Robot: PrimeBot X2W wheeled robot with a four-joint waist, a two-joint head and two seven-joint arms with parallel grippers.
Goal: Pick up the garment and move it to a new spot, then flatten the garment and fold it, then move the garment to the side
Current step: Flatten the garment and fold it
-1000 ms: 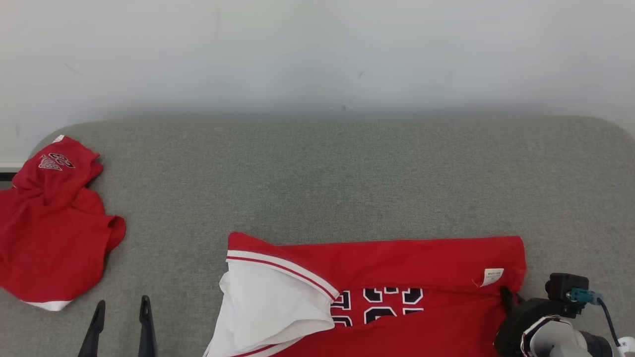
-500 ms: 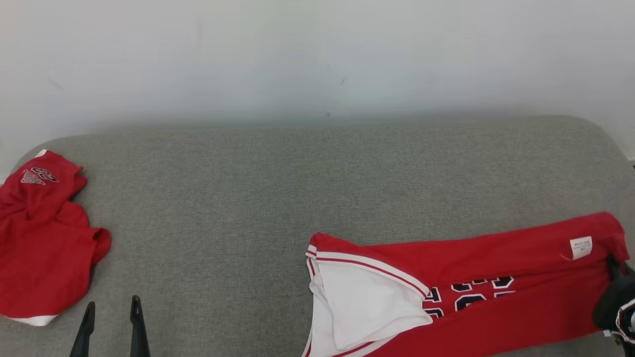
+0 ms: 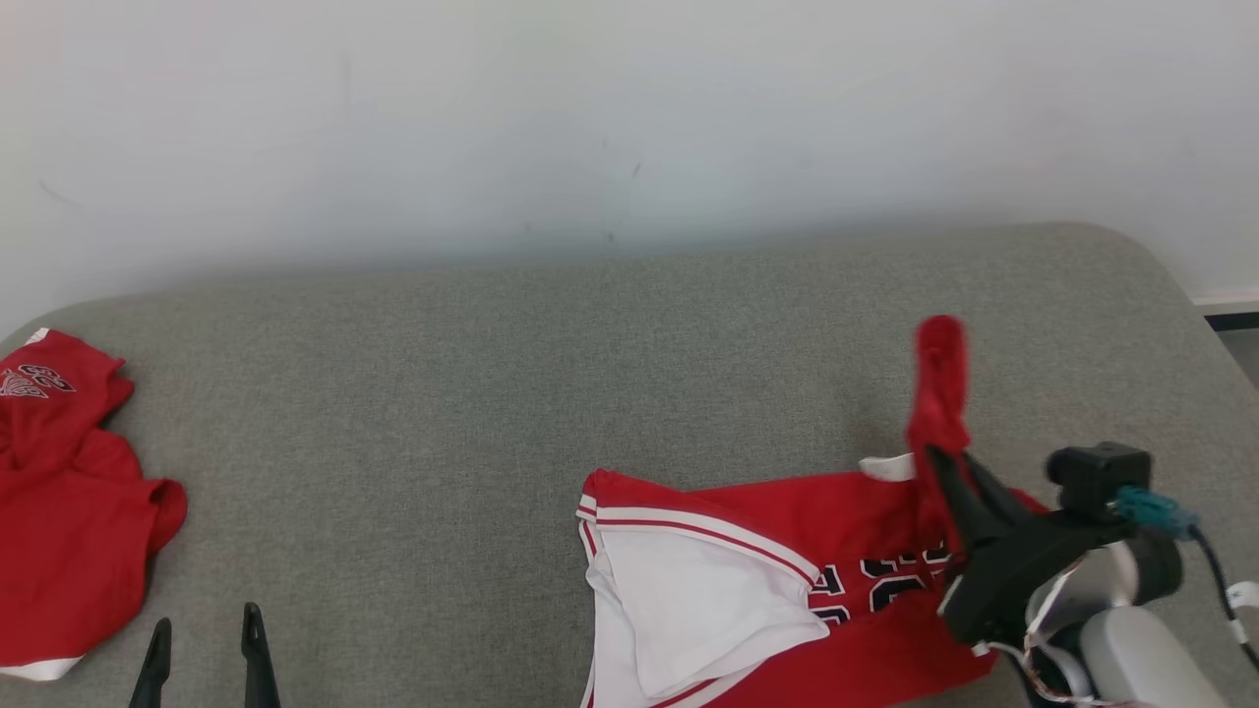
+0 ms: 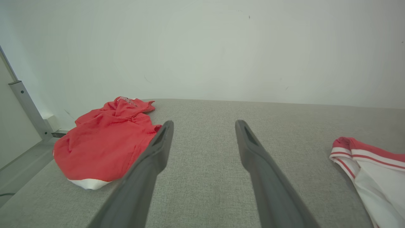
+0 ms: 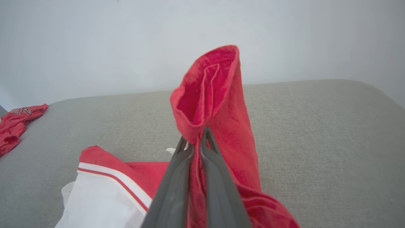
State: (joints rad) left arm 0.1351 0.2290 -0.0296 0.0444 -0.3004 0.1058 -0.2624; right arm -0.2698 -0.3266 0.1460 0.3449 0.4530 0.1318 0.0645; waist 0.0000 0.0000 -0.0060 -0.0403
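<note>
Nearest the robot, at its left front, the left gripper [image 3: 207, 618] hangs well above the grey surface [image 3: 472, 393]. Its fingers are spread wide, with nothing between them and nothing touching them.

At the right front, the right gripper [image 3: 942, 464] is raised above the surface. Its fingers [image 5: 215, 177] are pinched tight on a fold of the garment [image 3: 748, 511], with red cloth caught between them along their length.

The garment is a red jersey with white lining, red-and-white trim and dark numerals. It sits on the right half of the surface, close to the front edge. Its right end is pulled up clear of the surface and stands as a loose red tube above the gripper's tips. The rest lies on the surface, with the white inside turned out at its left end. A small white tag shows just beside the lifted strip.

Further left, a second red piece [image 3: 59, 511] lies crumpled at the left edge of the surface, well apart from the jersey. It has a white hem at its near side and a print at its far end.

Behind the surface stands a pale wall [image 3: 590, 118] with a few faint marks.
</note>
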